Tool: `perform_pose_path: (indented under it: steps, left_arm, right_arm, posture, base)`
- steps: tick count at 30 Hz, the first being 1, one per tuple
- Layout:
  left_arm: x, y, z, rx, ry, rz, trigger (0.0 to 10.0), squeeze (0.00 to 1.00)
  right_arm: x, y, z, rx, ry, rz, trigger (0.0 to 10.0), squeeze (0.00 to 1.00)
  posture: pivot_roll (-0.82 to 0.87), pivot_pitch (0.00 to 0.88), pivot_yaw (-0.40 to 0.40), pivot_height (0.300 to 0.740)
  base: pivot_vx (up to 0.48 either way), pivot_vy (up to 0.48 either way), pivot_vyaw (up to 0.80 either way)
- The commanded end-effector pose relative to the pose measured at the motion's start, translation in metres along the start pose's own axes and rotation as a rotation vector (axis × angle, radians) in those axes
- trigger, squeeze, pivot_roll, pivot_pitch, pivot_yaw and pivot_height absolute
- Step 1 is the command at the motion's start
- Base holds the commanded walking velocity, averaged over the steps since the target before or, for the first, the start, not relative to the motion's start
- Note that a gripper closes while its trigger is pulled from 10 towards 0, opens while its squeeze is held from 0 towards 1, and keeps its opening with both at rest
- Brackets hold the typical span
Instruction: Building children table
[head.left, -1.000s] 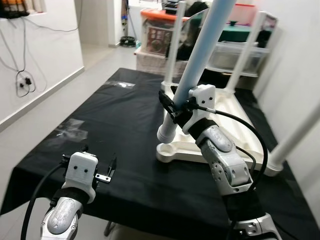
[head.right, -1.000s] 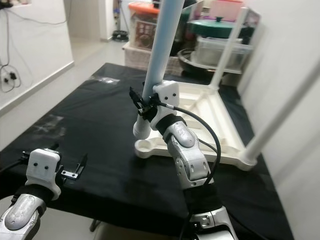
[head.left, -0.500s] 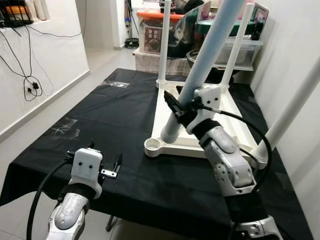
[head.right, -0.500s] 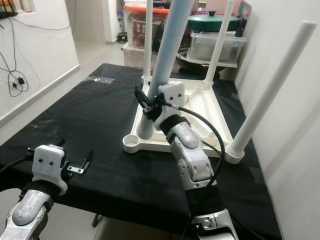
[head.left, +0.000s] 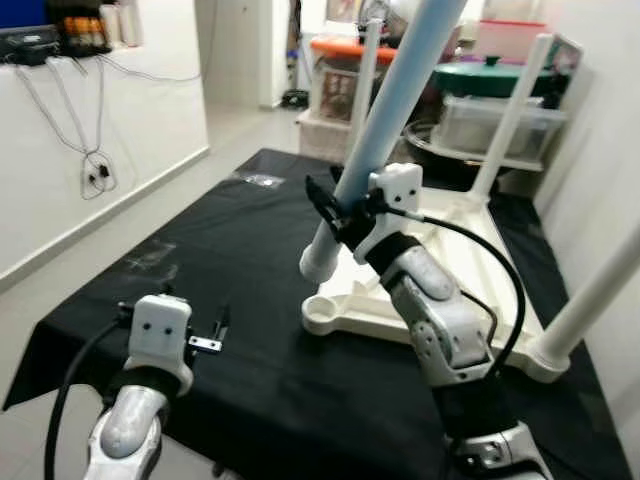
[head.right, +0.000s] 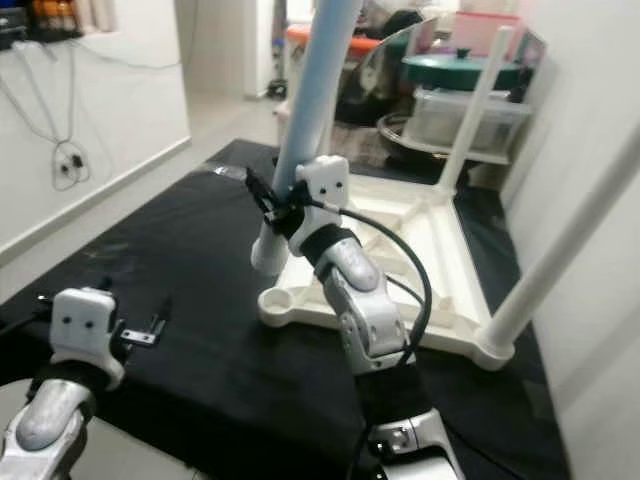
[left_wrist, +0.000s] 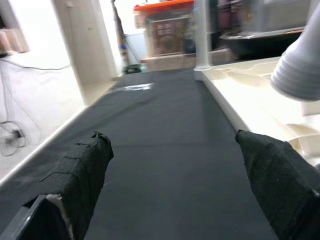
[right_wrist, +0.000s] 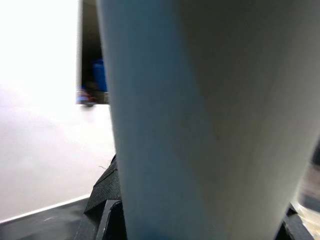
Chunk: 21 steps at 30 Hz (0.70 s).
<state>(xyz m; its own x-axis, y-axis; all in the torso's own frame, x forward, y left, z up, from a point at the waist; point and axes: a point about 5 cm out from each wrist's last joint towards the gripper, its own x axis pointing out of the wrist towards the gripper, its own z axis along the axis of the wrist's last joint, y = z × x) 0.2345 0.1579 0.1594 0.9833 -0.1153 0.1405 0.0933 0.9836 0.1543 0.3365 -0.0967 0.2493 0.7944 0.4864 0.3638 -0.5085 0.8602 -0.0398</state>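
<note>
A white children's table top (head.left: 345, 322) lies upside down on the black-covered table (head.left: 250, 250). Three white legs stand up from it: back left (head.left: 367, 65), back right (head.left: 510, 110) and near right (head.left: 590, 300). My right gripper (head.left: 335, 210) is shut on a fourth pale leg (head.left: 385, 120), which it holds tilted. That leg's lower end (head.left: 318, 262) hangs just above the near-left corner socket (head.left: 322, 308). The leg (right_wrist: 200, 120) is pressed close in the right wrist view. My left gripper (left_wrist: 170, 142) is open and holds nothing, low over the cloth near the front left.
Storage bins (head.left: 340, 70) and a green-lidded container (head.left: 490, 75) stand behind the table. A white wall (head.left: 610, 150) runs close along the right side. On the left are bare floor (head.left: 60, 290) and a wall with hanging cables (head.left: 95, 170). The cloth's front edge (head.left: 60, 360) is near me.
The head view has swung and shifted. The right gripper keeps its hold on the leg, whose lower end now hangs more directly over the corner socket. The left gripper stays open but has moved level.
</note>
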Motion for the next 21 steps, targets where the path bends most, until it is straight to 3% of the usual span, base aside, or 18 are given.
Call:
perform_pose_path:
  steps: [1, 4, 21]
  left_arm:
    - [-0.0012, 0.0043, -0.0032, 0.002, 0.015, 0.013, 10.0, 0.0]
    - [-0.0011, 0.0039, -0.0031, -0.001, 0.013, 0.013, 10.0, 0.0]
    - [-0.0091, -0.0038, -0.0076, -0.022, 0.036, -0.027, 10.0, 0.0]
  right_arm:
    - [0.0038, 0.0039, 0.0006, 0.011, -0.006, 0.011, 10.0, 0.0]
    - [0.004, 0.0032, 0.0006, 0.009, -0.006, 0.008, 10.0, 0.0]
    - [0.0098, -0.004, 0.0049, 0.042, -0.006, 0.02, 10.0, 0.0]
  posture:
    - [0.07, 0.0, -0.075, 0.74]
    - [0.07, 0.0, -0.075, 0.74]
    - [0.07, 0.0, -0.081, 0.74]
  base:
    - [0.289, 0.0, 0.0]
    - [0.256, 0.0, 0.0]
    - [0.0, 0.0, 0.0]
